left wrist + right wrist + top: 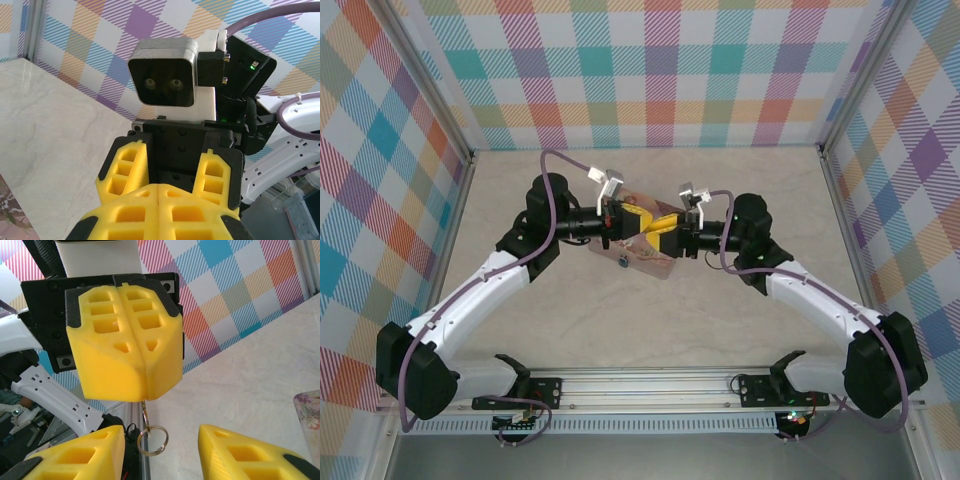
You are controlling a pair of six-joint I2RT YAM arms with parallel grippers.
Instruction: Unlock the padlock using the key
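One thin greyish metal key [145, 409] is pinched by the left gripper [143, 387] and hangs in front of the spread right gripper [161, 437].

Closest in the right wrist view, the right gripper has its two yellow foam fingers [80, 455] wide apart, and they touch nothing. In the gap between them hangs a small round silver wire ring [159, 427], clear of both fingers. The ring hangs from the key, and just a little bit of the key peeks out under the left gripper. That gripper's yellow fingers are pressed tight together, with the key squeezed at their tips. From above, both grippers meet tip to tip over a pink rectangular tin box [630, 262] lying on the pale stone-look table [720, 330]. Farther back stands a wall of coloured checks [660, 70].
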